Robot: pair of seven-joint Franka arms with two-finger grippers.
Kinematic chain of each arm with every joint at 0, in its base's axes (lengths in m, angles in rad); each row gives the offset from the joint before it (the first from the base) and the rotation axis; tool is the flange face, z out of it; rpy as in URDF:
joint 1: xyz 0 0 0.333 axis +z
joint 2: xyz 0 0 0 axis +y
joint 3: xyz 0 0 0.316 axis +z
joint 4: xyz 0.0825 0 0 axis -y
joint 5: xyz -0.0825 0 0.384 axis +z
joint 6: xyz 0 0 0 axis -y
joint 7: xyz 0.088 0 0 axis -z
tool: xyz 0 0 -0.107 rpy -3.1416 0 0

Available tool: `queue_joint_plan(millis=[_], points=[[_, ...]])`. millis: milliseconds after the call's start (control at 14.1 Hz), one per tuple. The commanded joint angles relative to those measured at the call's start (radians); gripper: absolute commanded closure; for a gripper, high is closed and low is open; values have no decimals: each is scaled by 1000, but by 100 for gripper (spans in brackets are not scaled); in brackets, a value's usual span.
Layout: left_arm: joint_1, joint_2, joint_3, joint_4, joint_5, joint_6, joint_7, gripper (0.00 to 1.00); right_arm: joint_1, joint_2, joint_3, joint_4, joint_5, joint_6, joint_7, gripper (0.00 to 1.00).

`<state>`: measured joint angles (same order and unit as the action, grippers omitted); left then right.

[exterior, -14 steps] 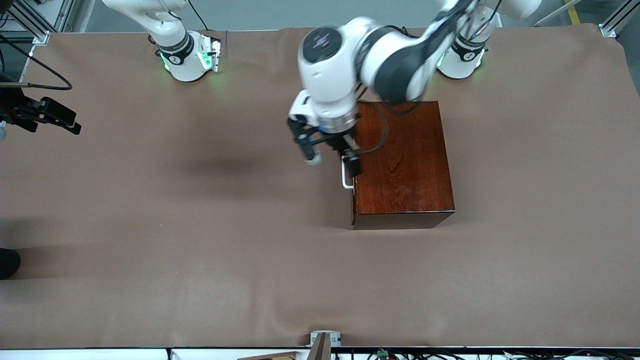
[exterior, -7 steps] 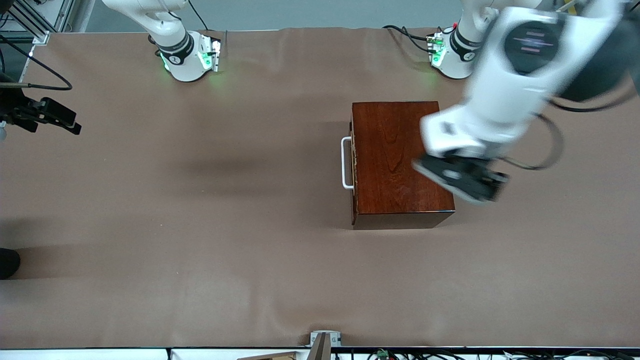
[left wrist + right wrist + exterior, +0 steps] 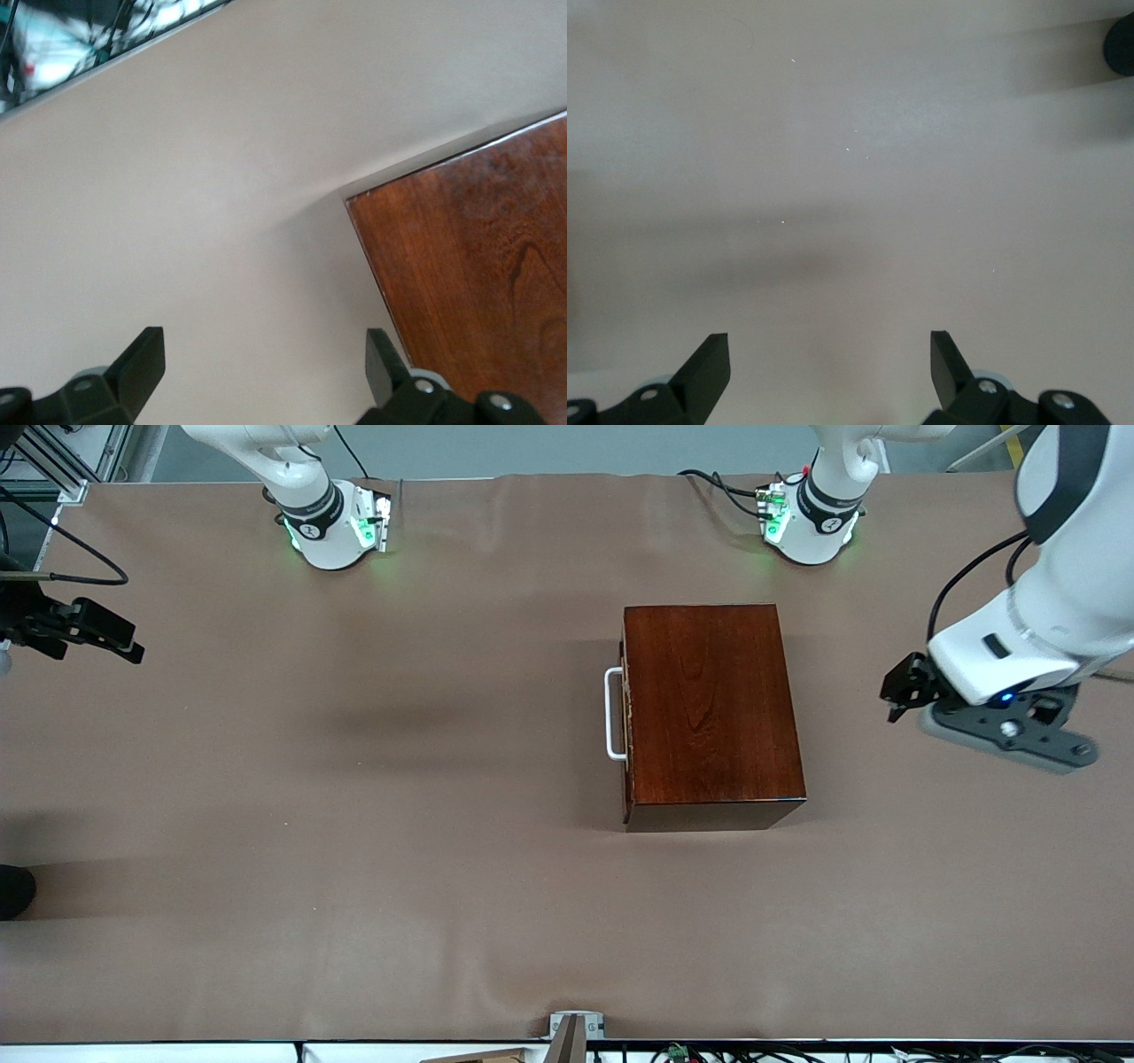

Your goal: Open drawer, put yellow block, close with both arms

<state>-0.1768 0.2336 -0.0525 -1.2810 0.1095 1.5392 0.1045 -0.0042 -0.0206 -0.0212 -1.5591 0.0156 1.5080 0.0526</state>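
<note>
Drawer (image 3: 627,713): shut in mahogany box (image 3: 709,708). Left gripper (image 3: 266,367): fingers wide, empty, over table (image 3: 354,824). Right gripper (image 3: 830,367): fingers wide, empty, waiting.

- Left arm (image 3: 1059,558): glossy white shell, dark grey joint band, looping black cable, small blue light by the wrist.
- Left gripper (image 3: 266,372): black fingers, silver screws.
- Bases (image 3: 811,518): white, green-lit, dark-banded.
- Right gripper (image 3: 830,372): matching black fingers, screws.
</note>
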Motion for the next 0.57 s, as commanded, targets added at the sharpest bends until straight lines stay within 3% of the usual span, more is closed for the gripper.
queue_joint_plan(millis=[0, 496], points=[[20, -68, 19, -89, -69, -2, -124, 0, 1, 5, 1, 14, 7, -12, 16, 0], [51, -169, 57, -221, -145, 51, -192, 0, -4, 4, 1, 14, 9, -11, 18, 0]])
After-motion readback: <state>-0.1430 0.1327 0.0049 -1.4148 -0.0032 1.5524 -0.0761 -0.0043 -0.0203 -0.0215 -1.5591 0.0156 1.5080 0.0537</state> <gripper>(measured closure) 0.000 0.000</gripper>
